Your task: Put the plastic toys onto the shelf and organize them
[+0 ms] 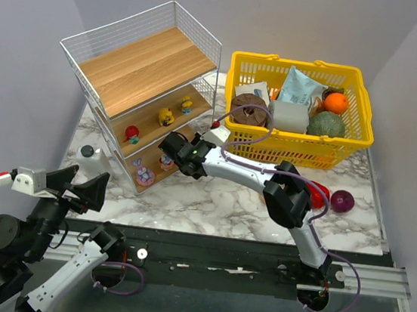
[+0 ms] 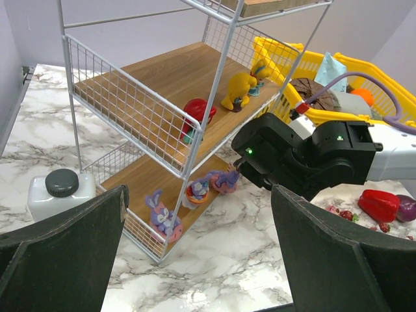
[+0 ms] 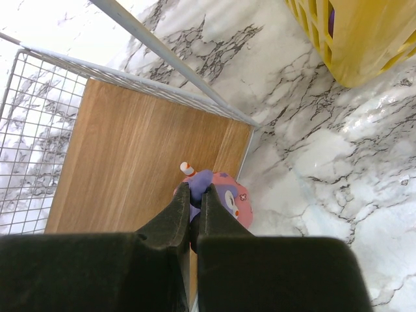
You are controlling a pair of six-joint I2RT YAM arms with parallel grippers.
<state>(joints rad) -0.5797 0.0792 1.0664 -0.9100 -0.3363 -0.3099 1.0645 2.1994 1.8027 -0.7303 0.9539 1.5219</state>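
The shelf stands at the back left, a white wire rack with wooden boards. Its middle board carries a red toy and two yellow duck toys. On the lowest board sit a purple bunny toy and a purple-and-orange toy. My right gripper is shut on a purple-and-pink toy at that board's right edge. High at the near left, my left gripper hangs wide open and holds nothing, its dark fingers framing the rack.
A yellow basket of groceries stands at the back right. A white bottle sits left of the rack. A red pepper and a dark purple ball lie at the right, with small pink pieces beside them.
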